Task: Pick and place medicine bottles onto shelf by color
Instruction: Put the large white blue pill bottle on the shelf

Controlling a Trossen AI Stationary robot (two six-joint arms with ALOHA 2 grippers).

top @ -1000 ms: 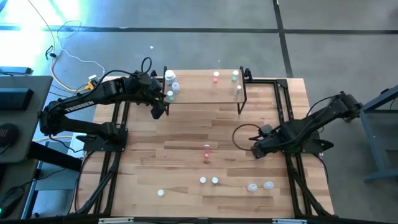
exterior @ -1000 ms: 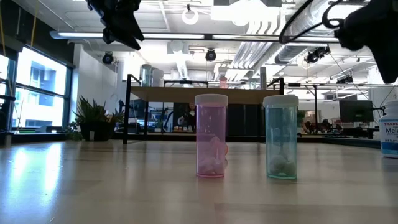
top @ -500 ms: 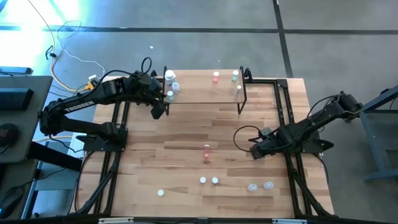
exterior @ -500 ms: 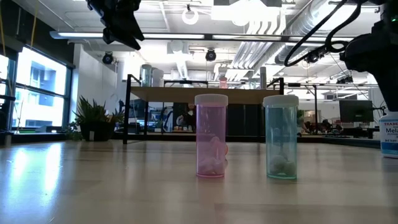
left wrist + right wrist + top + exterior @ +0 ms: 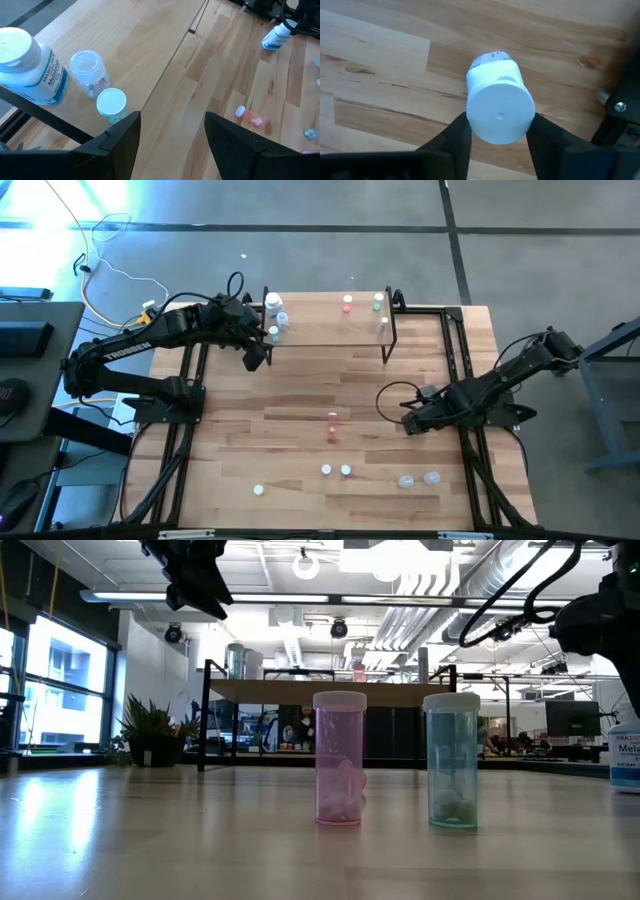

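Right jaws [image 5: 497, 127]: pinching the white round plastic medicine bottle [image 5: 500, 105], low on the desk [image 5: 300, 395], ready to lift.
Left jaws [image 5: 172, 142]: spread, empty, over the shelf's white group.
Light-wood shelf [image 5: 320, 320]: bottles sorted by colour.

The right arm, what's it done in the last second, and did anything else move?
The right pincer came down and slightly toward the table's middle, and closed its fingers against a white bottle standing on the table. The left pincer stayed open, hovering by the shelf; the bottles on the shelf and table did not move.
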